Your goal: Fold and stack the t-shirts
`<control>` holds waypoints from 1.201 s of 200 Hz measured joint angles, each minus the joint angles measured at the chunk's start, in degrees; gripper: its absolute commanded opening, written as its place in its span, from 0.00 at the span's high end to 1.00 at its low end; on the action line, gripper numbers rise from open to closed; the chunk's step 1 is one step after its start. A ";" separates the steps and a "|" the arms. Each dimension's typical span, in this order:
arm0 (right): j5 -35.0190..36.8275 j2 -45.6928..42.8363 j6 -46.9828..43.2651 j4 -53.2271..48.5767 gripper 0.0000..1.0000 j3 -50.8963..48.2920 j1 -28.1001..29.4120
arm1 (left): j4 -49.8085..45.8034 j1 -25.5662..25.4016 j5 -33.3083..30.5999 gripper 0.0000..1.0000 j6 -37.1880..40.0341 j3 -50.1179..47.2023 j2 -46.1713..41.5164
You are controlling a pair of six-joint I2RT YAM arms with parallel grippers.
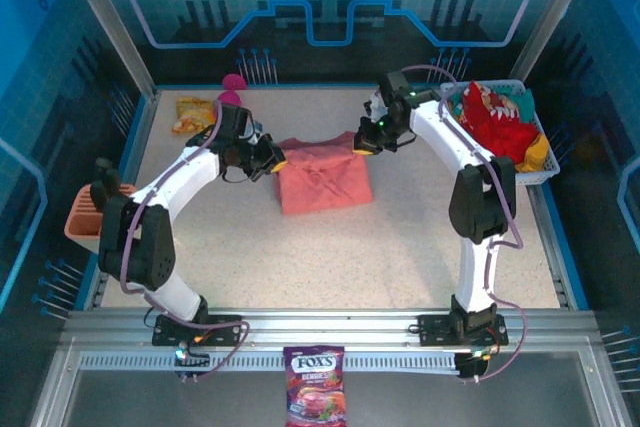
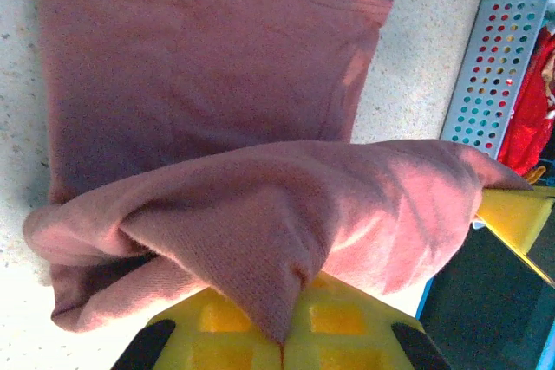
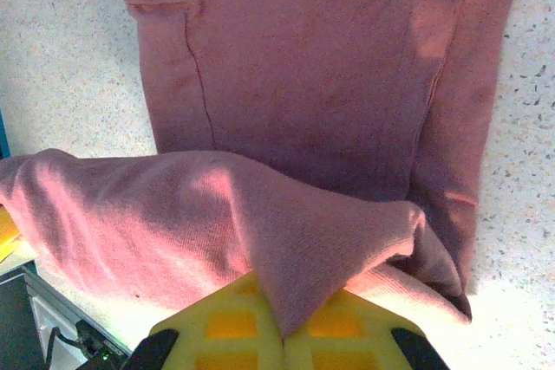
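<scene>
Left jaws: shut tight, yellow pads (image 2: 221, 322) pinched on a raised fold of pink tee (image 2: 208, 67). Right jaws: shut likewise, pads (image 3: 230, 322) clamped on the same tee's (image 3: 329, 75) edge. Between the two grips, a lifted band of cloth slung above the flat, part-folded body of the tee.

Count:
- Tees, several. Pink tee (image 1: 325, 185) mid-bench, held at its far left and far right corners. Red tee (image 1: 490, 117) with white print, heaped with teal and yellow ones in the basket (image 1: 525, 178) at the far right corner.
- Arms, two. Left arm (image 1: 185, 182) bowed outward, elbow near the left edge, wrist turned in toward the tee. Right arm (image 1: 450, 137) mirrored, elbow out by the basket, wrist angled down and in.
- Basket, one, white, perforated.
- Packet (image 1: 190, 112), one, orange-yellow, far left of the bench (image 1: 380, 247).
- Goblet (image 1: 233, 85), one, magenta, just beside the packet, at the back edge.
- Tray (image 1: 82, 222), one, orange, at the left edge.
- Sweet bag (image 1: 315, 399), one, purple, in front of the arm bases.
</scene>
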 measured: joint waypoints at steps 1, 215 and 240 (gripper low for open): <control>0.00 0.07 -0.02 0.00 1.00 0.04 -0.02 | 0.02 0.07 0.04 1.00 0.00 0.00 0.11; -5.20 6.62 -1.75 15.19 0.02 -0.09 -2.12 | 13.75 7.61 4.68 0.46 -1.38 2.32 9.20; -9.46 6.27 -0.22 19.91 0.00 -2.05 -1.99 | 19.47 4.20 5.68 0.46 -4.81 0.31 9.79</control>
